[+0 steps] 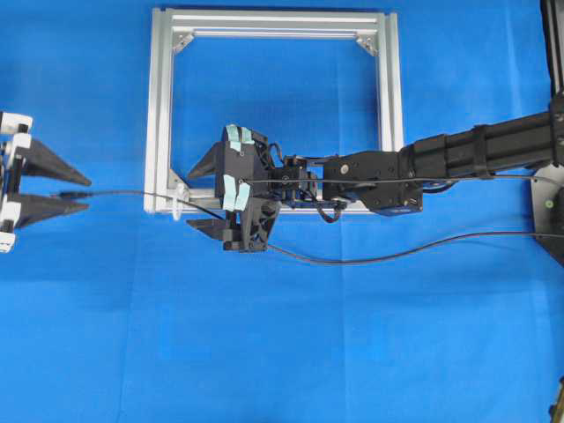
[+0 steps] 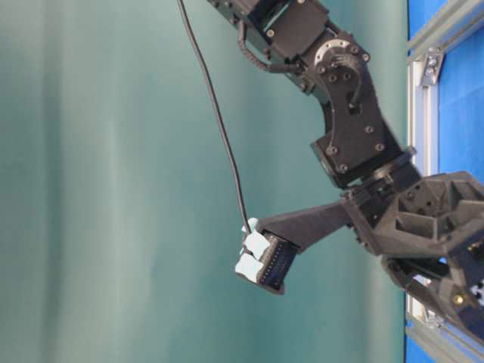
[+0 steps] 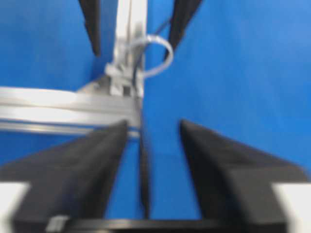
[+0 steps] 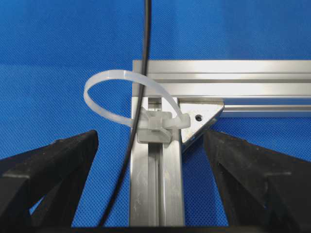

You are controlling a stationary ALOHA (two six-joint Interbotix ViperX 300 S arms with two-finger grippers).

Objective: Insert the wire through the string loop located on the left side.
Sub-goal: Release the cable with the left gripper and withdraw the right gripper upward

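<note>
The wire (image 4: 141, 102) already ran through the loop (image 4: 127, 99) at the frame's (image 1: 163, 115) corner, both grippers' fingers (image 1: 53, 167) were spread and holding nothing, so I think backing away slowly without snagging mattered most.

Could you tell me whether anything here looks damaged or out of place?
Nothing stands out. The wire runs cleanly through the string loop at the frame's corner, unkinked. Both the left gripper and right gripper are open, clear of it.
</note>
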